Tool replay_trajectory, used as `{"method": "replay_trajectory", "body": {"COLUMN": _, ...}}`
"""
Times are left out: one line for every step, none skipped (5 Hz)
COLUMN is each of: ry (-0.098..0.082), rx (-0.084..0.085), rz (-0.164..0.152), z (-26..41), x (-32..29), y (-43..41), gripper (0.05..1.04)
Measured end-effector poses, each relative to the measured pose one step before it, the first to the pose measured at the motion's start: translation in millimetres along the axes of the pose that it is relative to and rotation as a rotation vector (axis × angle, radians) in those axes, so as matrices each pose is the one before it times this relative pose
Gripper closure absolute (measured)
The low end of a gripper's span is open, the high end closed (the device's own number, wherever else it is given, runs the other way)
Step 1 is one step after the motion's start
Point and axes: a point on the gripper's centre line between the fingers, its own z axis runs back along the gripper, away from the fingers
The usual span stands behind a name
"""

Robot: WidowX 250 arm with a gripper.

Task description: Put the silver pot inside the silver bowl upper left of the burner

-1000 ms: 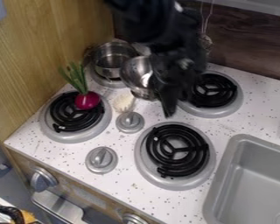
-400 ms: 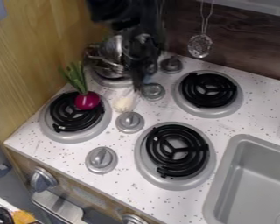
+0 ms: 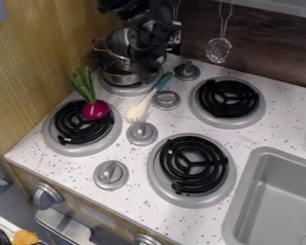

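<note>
In the camera view, the black gripper (image 3: 146, 55) is hanging down over the rear left burner (image 3: 111, 89), right at the silver vessels there; I cannot tell whether it is open, closed or gripping anything. The silver pot (image 3: 119, 43) is tilting above the silver bowl (image 3: 120, 77), its inside showing to the left of the gripper, and the two are overlapping; how far the pot is sitting inside the bowl, I cannot tell. The bowl is resting on that burner. A utensil with a pale head (image 3: 136, 113) and a teal handle (image 3: 162, 81) is lying aslant on the speckled white counter (image 3: 261, 134), just beside the same burner. A purple-red vegetable (image 3: 95, 110) with green leaves (image 3: 82, 85) is sitting on the front left burner (image 3: 69, 143), its leaves pointing up and toward the wooden wall (image 3: 37, 62). Four grey knobs (image 3: 142, 133) are standing in a slanting row between the left and right pairs of burners. A metal strainer (image 3: 218, 50) is hanging against the dark backsplash (image 3: 270, 48), and the grey sink (image 3: 264, 158) is filling the lower right corner.
</note>
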Motion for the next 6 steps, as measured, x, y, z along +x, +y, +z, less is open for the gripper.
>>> {"method": "replay_trajectory", "body": {"ry": -0.0243, "rx": -0.0124, "rz": 0.0058, "z": -16.64, "x": -4.00, "y": 9.54, "gripper": 1.010}}
{"method": "replay_trajectory", "body": {"ry": -0.0108, "rx": -0.0273, "rz": -0.0001, "z": -16.43, "x": -3.86, "y": 4.86, "gripper": 1.010}}
{"method": "replay_trajectory", "body": {"ry": -0.0037, "rx": -0.0139, "rz": -0.0090, "z": -13.74, "x": -4.55, "y": 1.47, "gripper": 1.010}}
{"method": "replay_trajectory", "body": {"ry": 0.0024, "rx": 0.0031, "rz": -0.0063, "z": -0.71, "x": -3.19, "y": 3.33, "gripper": 1.010}}
{"method": "replay_trajectory", "body": {"ry": -0.0038, "rx": 0.0111, "rz": 0.0017, "z": -6.53, "x": -0.04, "y": -1.99, "gripper": 0.974}}
{"method": "replay_trajectory", "body": {"ry": -0.0099, "rx": -0.0230, "rz": -0.0006, "z": 0.20, "x": 1.43, "y": -2.39, "gripper": 0.810}}
